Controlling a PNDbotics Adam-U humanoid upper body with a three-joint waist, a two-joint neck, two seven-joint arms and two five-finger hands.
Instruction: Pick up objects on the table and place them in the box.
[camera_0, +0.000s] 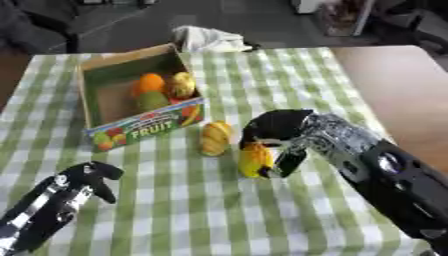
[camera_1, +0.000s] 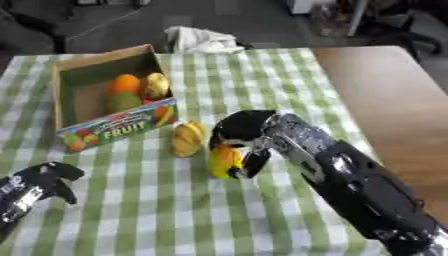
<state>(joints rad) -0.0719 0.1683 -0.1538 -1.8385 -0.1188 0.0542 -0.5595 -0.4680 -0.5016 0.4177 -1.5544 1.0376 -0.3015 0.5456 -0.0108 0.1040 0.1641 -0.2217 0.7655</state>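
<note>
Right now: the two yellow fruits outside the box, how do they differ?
The yellow fruit in the right hand has the right hand curled round it; the ridged yellow fruit lies free on the checked cloth. The held one looks smooth, the free one ribbed and more orange, and it lies nearer the fruit box. Both are outside the box.

Open cardboard box (FRUIT label), three fruits inside, ribbed yellow fruit beside it, another yellow fruit upright nearby
</note>
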